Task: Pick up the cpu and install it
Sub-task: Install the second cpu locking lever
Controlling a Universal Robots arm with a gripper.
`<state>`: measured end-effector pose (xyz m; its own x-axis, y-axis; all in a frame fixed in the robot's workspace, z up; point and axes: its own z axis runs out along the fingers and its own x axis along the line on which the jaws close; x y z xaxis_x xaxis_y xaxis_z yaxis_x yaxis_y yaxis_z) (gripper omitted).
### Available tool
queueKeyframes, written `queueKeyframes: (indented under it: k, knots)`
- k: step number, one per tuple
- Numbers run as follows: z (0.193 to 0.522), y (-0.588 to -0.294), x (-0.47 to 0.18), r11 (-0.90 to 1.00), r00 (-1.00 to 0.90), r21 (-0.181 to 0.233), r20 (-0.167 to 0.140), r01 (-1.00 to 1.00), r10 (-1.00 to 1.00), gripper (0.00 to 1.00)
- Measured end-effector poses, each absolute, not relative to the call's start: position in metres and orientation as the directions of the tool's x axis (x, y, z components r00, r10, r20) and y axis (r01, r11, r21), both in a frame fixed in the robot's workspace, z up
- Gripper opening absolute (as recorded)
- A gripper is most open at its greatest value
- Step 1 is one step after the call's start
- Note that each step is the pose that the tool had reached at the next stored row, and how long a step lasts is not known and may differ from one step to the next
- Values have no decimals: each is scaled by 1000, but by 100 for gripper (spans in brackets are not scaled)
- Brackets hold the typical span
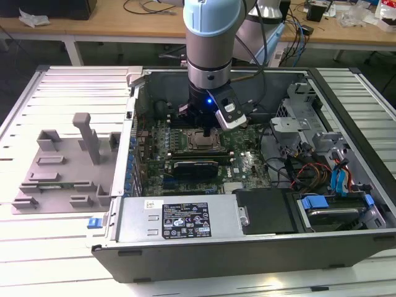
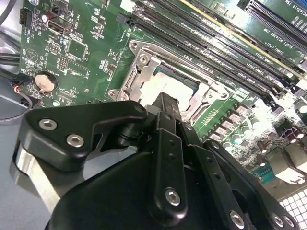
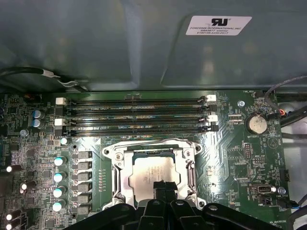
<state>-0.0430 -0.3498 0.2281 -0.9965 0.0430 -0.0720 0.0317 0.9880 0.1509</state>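
The cpu (image 3: 154, 168), a pale silvery square chip, lies flat inside the metal socket frame (image 3: 119, 165) on the green motherboard. It also shows in the second wrist view as a pale cpu (image 2: 160, 88) within the socket frame (image 2: 139, 62). My gripper (image 3: 163, 188) stands straight above it with both black fingers (image 2: 165, 108) pressed together, their tips at the chip's near edge. Nothing sits between the fingers. In the exterior view the gripper (image 1: 204, 128) hangs low over the cpu (image 1: 203, 142) in the open computer case.
Memory slots (image 3: 136, 115) run beside the socket. A long black card (image 1: 195, 166) lies just past it. Case walls (image 1: 247, 247), a drive bay (image 1: 331, 210) and cables (image 1: 297, 167) crowd the exterior view's right. A grey tray (image 1: 62, 167) rests outside on the left.
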Motion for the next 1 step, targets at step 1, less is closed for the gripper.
queueKeyframes:
  k: [1]
  knots:
    - [228, -350, -43, 988, -996, 151, -72, 32, 43, 11]
